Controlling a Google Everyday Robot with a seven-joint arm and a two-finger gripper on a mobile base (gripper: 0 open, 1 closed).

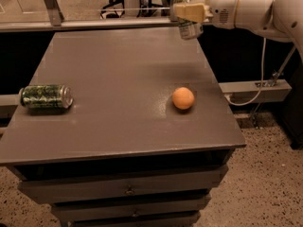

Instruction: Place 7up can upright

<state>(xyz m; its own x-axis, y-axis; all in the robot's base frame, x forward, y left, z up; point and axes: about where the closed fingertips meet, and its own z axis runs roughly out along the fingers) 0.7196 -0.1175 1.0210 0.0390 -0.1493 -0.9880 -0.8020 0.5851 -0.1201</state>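
Camera view: my gripper is at the top right, up in the air by the table's far right corner. It is clamped on the 7up can, and the can is off the table, touching nothing but my grip. Only the can's lower part shows below the gripper: silver, hanging roughly upright. I cannot tell whether it is over the tabletop or just past the far edge.

My arm is white and comes in from the right edge, about level.

The table has a grey, flat top. A green can lies on its side near the left edge, with its silver end facing right. An orange sits right of centre, nearer the front, well apart from the green can and well below my gripper.

Drawers are under the tabletop. A cable hangs behind the table on the right. The floor is speckled.
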